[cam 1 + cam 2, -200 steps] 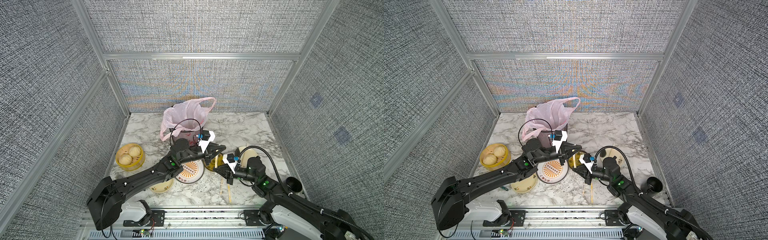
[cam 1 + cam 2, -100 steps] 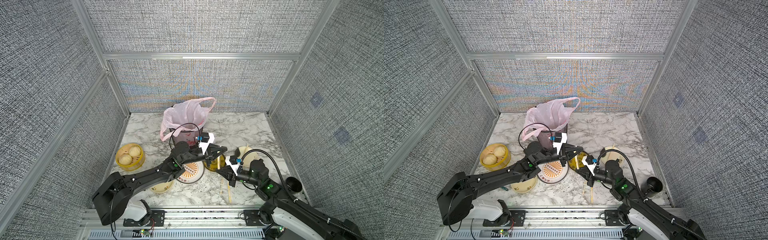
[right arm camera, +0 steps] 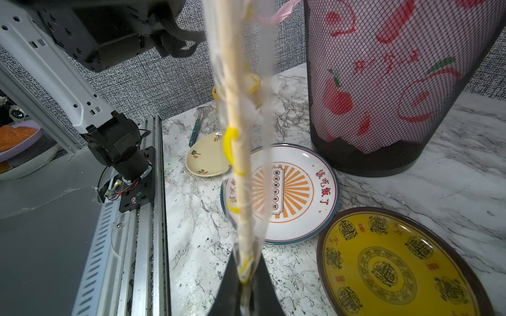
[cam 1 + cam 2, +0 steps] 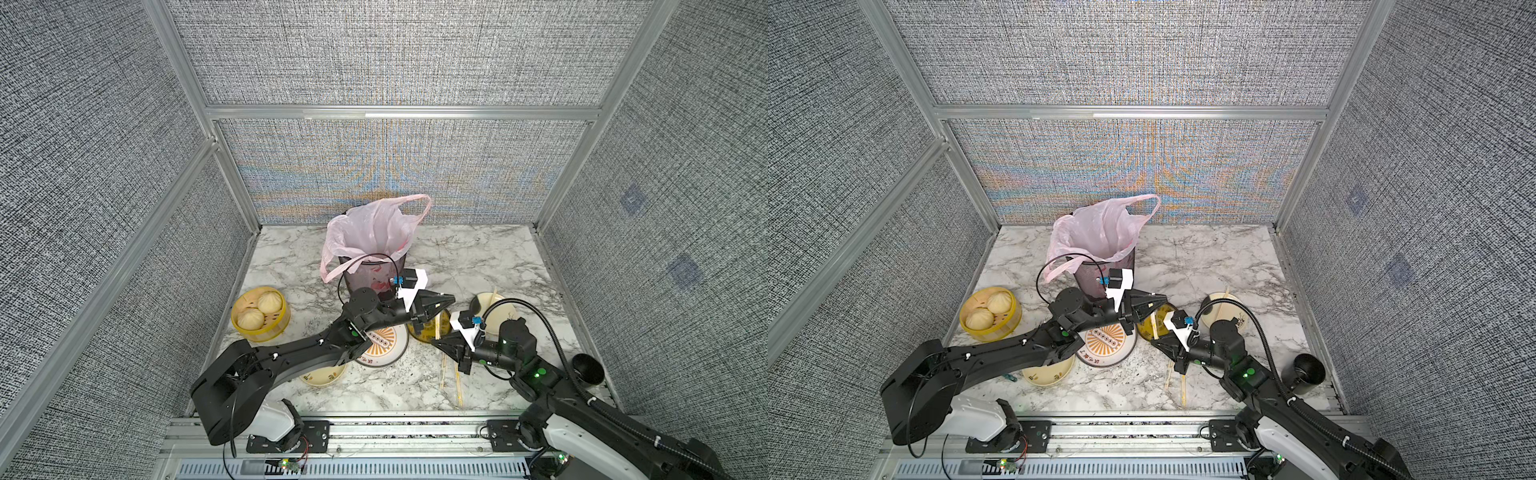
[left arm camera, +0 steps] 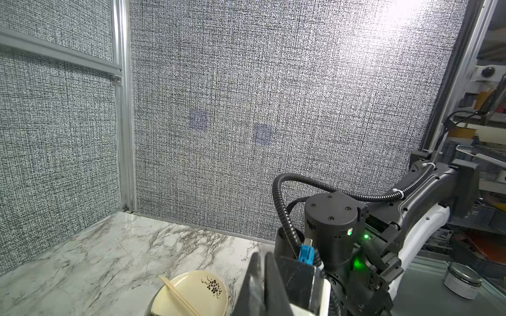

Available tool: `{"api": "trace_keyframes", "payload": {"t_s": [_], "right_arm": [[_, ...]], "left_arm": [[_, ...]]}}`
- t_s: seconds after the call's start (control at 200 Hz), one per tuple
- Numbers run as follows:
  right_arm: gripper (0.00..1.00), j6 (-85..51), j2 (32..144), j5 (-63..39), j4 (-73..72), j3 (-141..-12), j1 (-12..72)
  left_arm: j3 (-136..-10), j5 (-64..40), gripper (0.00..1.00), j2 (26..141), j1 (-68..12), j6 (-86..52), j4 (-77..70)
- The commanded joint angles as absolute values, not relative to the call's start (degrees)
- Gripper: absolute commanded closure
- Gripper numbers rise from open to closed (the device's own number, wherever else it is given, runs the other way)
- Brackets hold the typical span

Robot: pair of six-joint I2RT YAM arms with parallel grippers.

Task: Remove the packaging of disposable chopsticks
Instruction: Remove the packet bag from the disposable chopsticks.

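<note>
Moved since the earlier frames: very little. The left arm's heavy rear link swings forward toward the yellow plate (image 3: 394, 262). Both pincer tips keep their station over that plate.

- Right pincer (image 3: 246, 260): over the yellow plate's near edge, clamped tight on the lower end of the packaging sleeve (image 3: 264, 109).
- Packaging sleeve: clear, wrinkled, printed in yellow. It still wraps the chopstick pair (image 3: 237, 136) along all the length we see and rises from the right pincer toward the left arm.
- Left pincer (image 5: 262, 258): above the yellow plate's far side, jaws closed. We cannot tell whether it pinches the sleeve's upper end.
- Loose sticks (image 4: 457, 382): on the desk (image 4: 478, 257), on the rail side of the yellow plate, and they look bare to us.
- Further pair (image 5: 180, 296): across the cream bowl (image 5: 210, 301), to the right of the yellow plate.
- Mesh bin (image 4: 370, 278) with pink bag (image 4: 370, 232): beyond the yellow plate.

Assessment: the tips have hardly parted, so we judge the stripping of this pair has not advanced and the sleeve remains on. The next move calls for a pull along the sticks' length. The thin film may stretch or slip from the grip.
</note>
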State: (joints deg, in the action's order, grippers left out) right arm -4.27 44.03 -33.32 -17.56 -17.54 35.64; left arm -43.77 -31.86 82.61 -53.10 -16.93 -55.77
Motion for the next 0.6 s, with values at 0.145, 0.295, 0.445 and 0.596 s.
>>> {"api": "trace_keyframes", "payload": {"t_s": [0.145, 0.295, 0.445, 0.596], "right_arm": [[1.00, -6.94, 45.15, -33.94, -33.47, -20.39, 35.77], [1.00, -7.29, 45.46, -33.98, -33.93, -20.77, 35.73], [1.00, -7.72, 45.35, -33.82, -34.57, -21.01, 35.75], [1.00, -7.69, 45.25, -33.76, -34.08, -21.24, 35.75]], "left_arm": [[-42.19, -35.45, 0.93, 85.60, -53.82, -16.57, -46.92], [-41.58, -35.02, 0.93, 86.32, -54.03, -16.39, -47.02], [-40.49, -34.62, 0.92, 86.35, -54.07, -16.17, -47.24], [-39.38, -32.21, 0.92, 85.24, -54.08, -14.95, -45.66]]}}
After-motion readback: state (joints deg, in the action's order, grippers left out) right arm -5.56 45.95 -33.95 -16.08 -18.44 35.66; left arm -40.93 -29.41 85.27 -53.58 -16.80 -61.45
